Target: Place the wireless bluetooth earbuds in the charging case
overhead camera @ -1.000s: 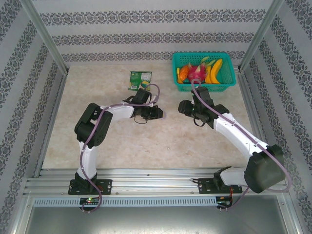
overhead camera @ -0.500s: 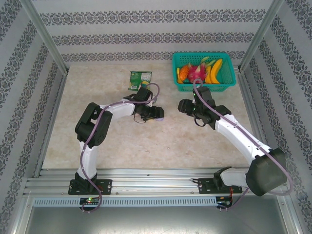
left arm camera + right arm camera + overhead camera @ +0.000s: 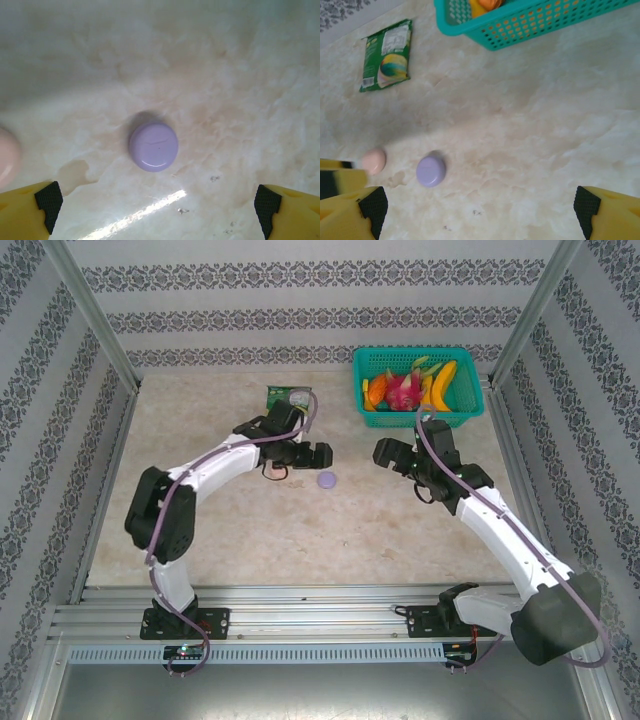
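Seen from overhead, the lilac charging case (image 3: 326,480) lies flat on the marbled worktop (image 3: 400,540), a little left of the frame's centre, with its lid shut. Whether earbuds are inside cannot be told. The left fingers (image 3: 320,455) are held just above it in the picture, close by but not touching, and the right fingers (image 3: 386,453) are held off to its upper right, well apart. In the left wrist view the lilac case sits at mid-frame. The two yellow, black-padded fingers are spread to the bottom corners, released, with nothing gripped between them. A pink round case (image 3: 373,160) is picked up in the right wrist view at lower left, just beside the lilac one and not touching it, and both are resting on bare worktop. There too the fingers are parked wide at the bottom corners, released and holding nothing. A green packet (image 3: 386,54) lies flat at the upper left of that view. A teal basket (image 3: 420,419) holding fruit (image 3: 408,388) is set at the upper right of the overhead frame, against the far edge of the worktop.
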